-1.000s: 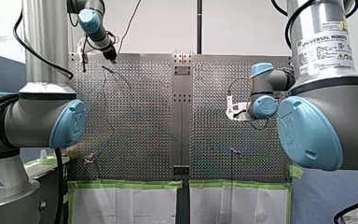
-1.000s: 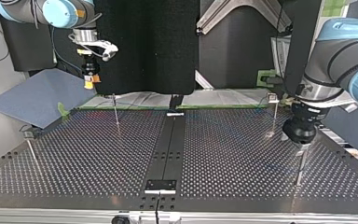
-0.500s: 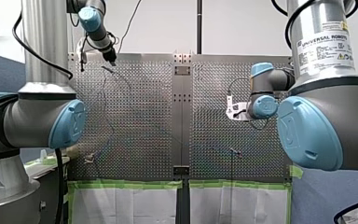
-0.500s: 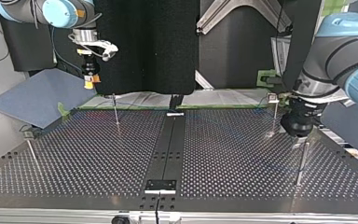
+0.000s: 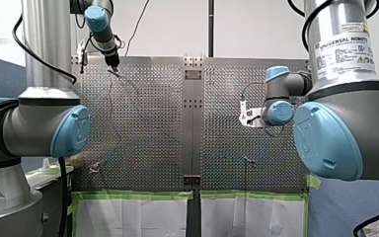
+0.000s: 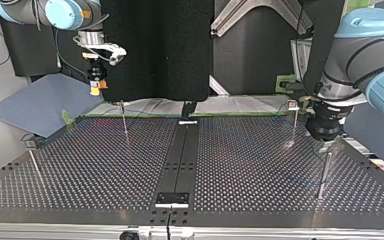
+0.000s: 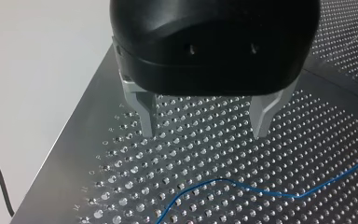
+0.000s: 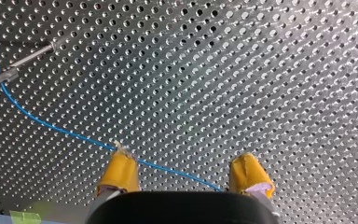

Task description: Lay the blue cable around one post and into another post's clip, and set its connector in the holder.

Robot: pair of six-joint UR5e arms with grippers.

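Note:
The thin blue cable [image 8: 51,125] lies slack on the perforated board [image 8: 242,70]. It runs from a clip-topped post [image 8: 2,77] and passes well below my right gripper [image 8: 185,175], untouched. That gripper's yellow pads [image 8: 119,170] stand open and empty. It hangs high over the top view's left [image 6: 96,89]. My left gripper [image 7: 205,126] is open with bare metal fingers [image 7: 148,119] over the board's corner. A bend of cable [image 7: 242,189] lies just ahead of it. In the top view it hovers over a post [image 6: 324,170] at the right. I cannot make out the connector.
Thin upright posts [image 6: 124,117] [image 6: 293,125] [image 6: 34,160] stand on the board. A dark centre strip [image 6: 180,160] carries a small bracket [image 6: 172,199] near the top view's front edge. Green tape [image 5: 133,196] marks the board's near edge in the front view.
My left gripper has drifted toward the front view's far-left corner, sinking and moving back in the top view. My right arm has stayed still.

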